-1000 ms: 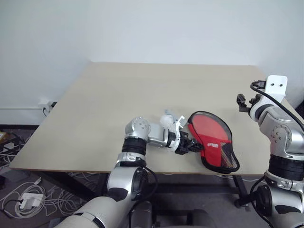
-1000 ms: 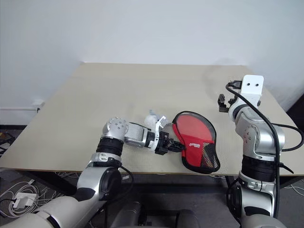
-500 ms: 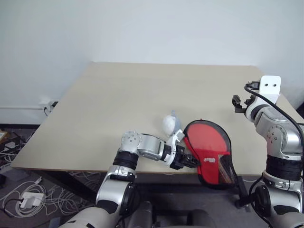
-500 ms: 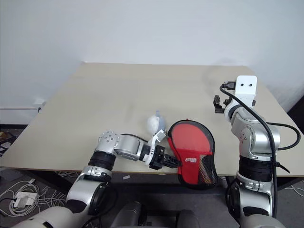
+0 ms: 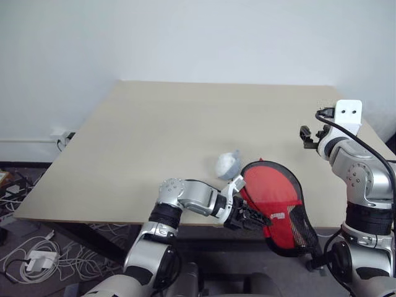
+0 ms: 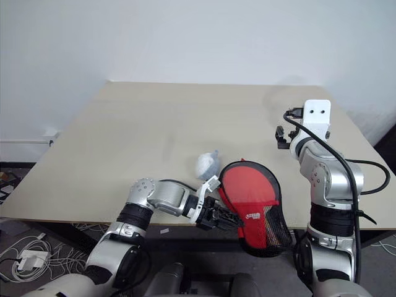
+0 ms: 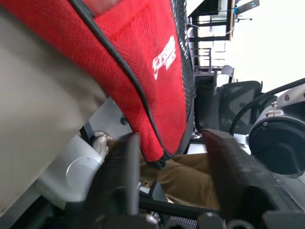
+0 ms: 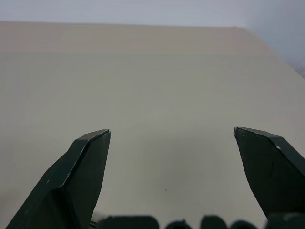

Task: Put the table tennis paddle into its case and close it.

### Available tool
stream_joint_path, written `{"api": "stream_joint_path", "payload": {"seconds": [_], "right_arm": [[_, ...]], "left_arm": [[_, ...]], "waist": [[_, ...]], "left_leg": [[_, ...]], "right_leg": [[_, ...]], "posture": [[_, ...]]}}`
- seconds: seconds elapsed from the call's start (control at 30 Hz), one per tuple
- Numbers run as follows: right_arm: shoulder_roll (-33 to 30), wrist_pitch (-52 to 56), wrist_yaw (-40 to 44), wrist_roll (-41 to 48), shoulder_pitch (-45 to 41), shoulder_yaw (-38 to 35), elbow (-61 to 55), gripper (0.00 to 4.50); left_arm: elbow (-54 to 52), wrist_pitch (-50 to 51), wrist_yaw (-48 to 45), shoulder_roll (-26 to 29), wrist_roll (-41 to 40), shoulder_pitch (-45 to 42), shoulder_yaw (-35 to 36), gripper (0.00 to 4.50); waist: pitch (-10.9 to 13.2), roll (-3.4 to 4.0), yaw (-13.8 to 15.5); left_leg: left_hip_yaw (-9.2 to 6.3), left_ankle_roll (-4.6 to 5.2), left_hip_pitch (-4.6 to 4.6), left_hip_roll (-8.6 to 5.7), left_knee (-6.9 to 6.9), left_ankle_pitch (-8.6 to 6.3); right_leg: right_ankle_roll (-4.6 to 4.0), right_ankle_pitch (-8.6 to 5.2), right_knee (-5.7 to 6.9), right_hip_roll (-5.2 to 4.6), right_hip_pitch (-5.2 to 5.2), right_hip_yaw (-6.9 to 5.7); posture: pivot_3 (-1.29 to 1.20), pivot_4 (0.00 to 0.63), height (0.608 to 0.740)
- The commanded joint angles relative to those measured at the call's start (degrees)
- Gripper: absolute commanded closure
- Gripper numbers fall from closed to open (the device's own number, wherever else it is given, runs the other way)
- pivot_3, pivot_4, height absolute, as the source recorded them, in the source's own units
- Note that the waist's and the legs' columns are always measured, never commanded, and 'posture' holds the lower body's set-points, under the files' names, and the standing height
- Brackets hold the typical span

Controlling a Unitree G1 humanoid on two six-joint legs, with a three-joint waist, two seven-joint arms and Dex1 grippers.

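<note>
The red case (image 5: 272,197) with black trim and a mesh panel lies at the table's (image 5: 185,117) front edge. Its narrow end tips down past the edge. My left gripper (image 5: 250,218) reaches in from the left at the case's near rim. In the left wrist view the left gripper (image 7: 171,134) is open. The trimmed edge of the case (image 7: 143,57) hangs between its fingers (image 7: 127,162), close to one of them. The paddle is hidden. My right gripper (image 5: 307,135) hovers over the table's right side, away from the case. It is open with nothing in it (image 8: 171,130).
A crumpled white lump (image 5: 228,164) sits on the table just behind my left wrist. Cables and a power strip (image 5: 37,260) lie on the floor to the left. A white wall stands behind the table.
My left arm drew back toward me, dragging the case to the front edge, where it now overhangs and tilts. The left gripper went from shut on the case to open.
</note>
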Motion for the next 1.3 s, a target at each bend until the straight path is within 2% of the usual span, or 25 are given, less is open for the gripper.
{"api": "stream_joint_path", "payload": {"seconds": [0.03, 0.23, 0.37, 0.47, 0.57, 0.7, 0.9, 1.03, 1.2, 1.3], "right_arm": [[-0.2, 0.1, 0.8, -0.5, -2.1, 0.0, -1.6, 0.00], [-0.5, 0.1, 1.7, -0.7, -2.0, 0.4, -1.7, 0.00], [-0.5, -1.2, 2.2, -0.6, -2.2, 0.0, -1.5, 0.00], [-0.3, -1.5, 3.4, 0.7, -2.8, -1.3, -0.8, 0.00], [-0.1, -0.8, 4.8, 2.1, -4.3, -2.9, 0.6, 0.00], [-1.9, -0.4, 7.0, 1.6, -5.4, -1.2, 2.4, 0.00], [-1.7, 1.0, 9.0, 2.1, -7.0, 0.0, 3.8, 0.00], [-3.2, 8.3, 11.8, 2.6, -4.6, 3.8, 4.1, 0.00], [-3.5, 14.1, 15.6, 5.7, -0.9, 5.6, -0.5, 0.00], [-2.6, 14.8, 16.1, 6.0, 0.6, 6.7, -2.4, 0.00]], "left_arm": [[-1.6, -2.5, 1.4, 2.4, -6.4, -1.5, -1.5, 1.81], [-8.7, -1.9, -5.6, 12.0, -11.1, -3.4, -4.9, 1.81], [-18.2, -1.9, -13.1, 18.1, -6.8, -4.5, -4.3, 1.81], [-33.5, -5.0, -26.6, 22.3, 9.9, -5.3, -6.8, 1.81], [-39.8, -13.8, -39.5, 24.3, 25.3, -5.6, -13.7, 1.81], [-43.0, -26.3, -51.4, 26.1, 44.6, -4.6, -25.2, 1.81], [-38.8, -37.4, -57.1, 21.8, 60.7, -3.9, -30.3, 1.81], [-39.9, -40.6, -61.3, 22.7, 65.2, -3.3, -28.2, 1.81], [-42.3, -42.5, -70.7, 28.6, 62.8, -3.8, -18.2, 1.81], [-38.3, -44.4, -72.8, 30.6, 65.7, -5.8, -14.2, 1.81]], "waist": [[0.0, 0.00, 0.0], [0.0, 0.00, 0.0], [0.0, 0.01, 0.0], [0.0, 0.01, 0.0], [0.0, 0.03, 0.1], [0.0, 0.02, 0.0], [0.0, 0.06, -0.1], [0.0, 0.06, -0.3], [0.0, 0.08, -0.3], [0.0, 0.08, -0.3]], "left_leg": [[0.00, 0.00, 0.00, 0.00, 0.00, 0.00], [0.03, -0.04, 0.00, 0.00, -0.02, 0.01], [0.06, -0.10, 0.00, 0.00, -0.11, 0.05], [0.12, -0.11, 0.00, 0.00, -0.15, 0.06], [0.29, -0.21, 0.03, 0.00, -0.32, 0.12], [0.57, -0.35, 0.23, 0.08, -0.83, 0.21], [0.56, -0.41, 0.21, 0.14, -0.94, 0.29], [0.55, -0.37, 0.22, 0.16, -0.84, 0.30], [0.55, -0.36, 0.20, 0.19, -0.83, 0.30], [0.56, -0.36, 0.19, 0.20, -0.82, 0.30]], "right_leg": [[0.00, 0.00, 0.00, 0.00, 0.00, 0.00], [-0.01, 0.00, 0.00, 0.00, -0.01, 0.00], [-0.02, 0.01, 0.00, 0.00, -0.05, 0.00], [-0.02, 0.01, -0.05, -0.02, -0.04, 0.00], [-0.02, 0.03, -0.05, -0.05, -0.06, 0.02], [-0.10, 0.07, -0.08, -0.09, -0.14, 0.10], [-0.10, 0.06, -0.08, 0.00, -0.20, 0.20], [-0.10, 0.05, -0.09, 0.00, -0.22, 0.24], [-0.11, 0.04, -0.07, 0.00, -0.26, 0.23], [-0.10, 0.04, -0.06, 0.00, -0.30, 0.23]], "posture": [[0.00, 0.000, 0.715], [0.00, 0.000, 0.715], [0.00, 0.000, 0.715], [0.00, 0.000, 0.715], [0.00, 0.000, 0.715], [0.00, 0.000, 0.715], [0.00, 0.000, 0.715], [0.00, 0.000, 0.715], [0.00, 0.000, 0.715], [0.00, 0.000, 0.715]]}}
